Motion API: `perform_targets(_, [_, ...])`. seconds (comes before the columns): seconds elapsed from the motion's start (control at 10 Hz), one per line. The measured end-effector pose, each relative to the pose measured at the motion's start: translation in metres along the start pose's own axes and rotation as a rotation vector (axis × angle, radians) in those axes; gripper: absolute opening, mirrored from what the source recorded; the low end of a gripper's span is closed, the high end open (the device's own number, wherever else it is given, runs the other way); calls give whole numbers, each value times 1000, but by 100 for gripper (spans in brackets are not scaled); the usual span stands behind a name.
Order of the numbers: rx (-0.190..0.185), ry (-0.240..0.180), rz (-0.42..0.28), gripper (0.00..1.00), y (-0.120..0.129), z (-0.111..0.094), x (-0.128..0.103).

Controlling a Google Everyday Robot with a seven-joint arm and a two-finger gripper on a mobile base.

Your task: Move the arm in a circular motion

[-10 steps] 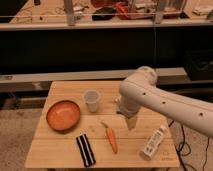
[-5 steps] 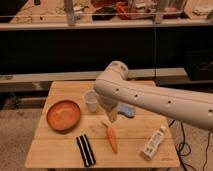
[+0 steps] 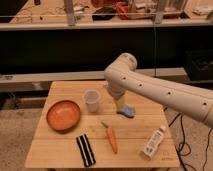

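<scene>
The arm [image 3: 165, 92] is cream-white and thick, dotted with small dark spots. It reaches in from the right edge to a rounded elbow [image 3: 123, 67] above the wooden table [image 3: 60, 160]. From the elbow a short tapered segment points down, ending in the gripper [image 3: 120, 104]. The gripper hangs well above the table's middle, right of a translucent cup [image 3: 92, 100] and above a small blue object [image 3: 128, 111].
On the table lie an orange bowl [image 3: 63, 115] at the left, a carrot [image 3: 112, 138] in the middle front, a black striped bar [image 3: 85, 149] at the left front and a white bottle [image 3: 153, 142] at the right front. Dark shelving stands behind, and cables hang at the right.
The elbow swung left across the table, then came back slightly right and up. The tapered end now hangs over the table's middle. The blue object has come into view.
</scene>
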Motion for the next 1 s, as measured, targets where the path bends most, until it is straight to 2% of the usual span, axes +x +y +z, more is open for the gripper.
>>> perform_targets(0.1, [-6,11,21,80,7,3,33])
perform_targets(0.2, [-14,11,36,80,13,6,53])
perform_targets(0.3, [-24,13,65,80,24,10,83])
perform_targets(0.6, [-67,23,140,80,59,22,145])
perform_targets(0.7, [-91,36,175,80,80,25,167])
perform_targets(0.8, [-111,53,199,80,100,27,179])
perform_targets(1.0, [-128,80,256,80,140,19,186])
